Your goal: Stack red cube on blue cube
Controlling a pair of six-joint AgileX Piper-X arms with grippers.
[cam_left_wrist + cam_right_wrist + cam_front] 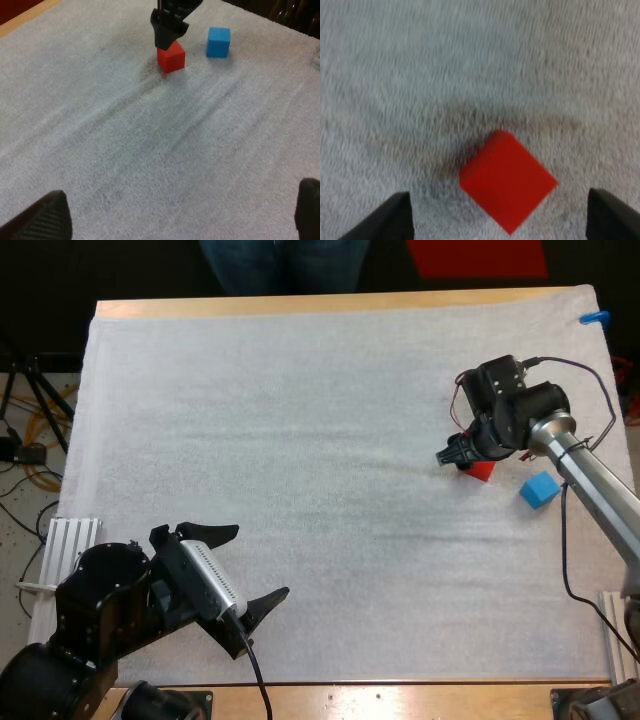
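Red cube [482,471] sits on the white mat [300,440], toward its right side, with the blue cube [539,489] just beside it but apart, a strip of mat showing between them. Both rest flat and neither is stacked.

Right gripper [452,454] hangs close over the red cube. Its fingers are spread wide, one to each side and clear of the cube, gripping nothing. Left gripper [263,560] is parked at the near edge of the mat, well apart from both cubes, fingers likewise spread and empty.

Handling, as a guess: small solid-looking block, probably light and rigid, with smooth faces and crisp edges. It should neither crush nor sag, but smooth sides could slip under a weak pinch. The best hold looks to be on two opposite flat side faces, about mid-height. From the right wrist view the cube lies corner-on to the fingers, so closing as they stand would likely meet edges and twist it. Turning the wrist to square up seems wise first.

Surface: the mat is napped and towel-like, with faint streaks in the pile. It is soft enough that a cube may settle slightly unevenly. It covers most of the wooden table [300,305].

Room: a person's legs [285,265] stand beyond the far side. Tripod legs [30,390] and loose cords lie on the floor to the left.
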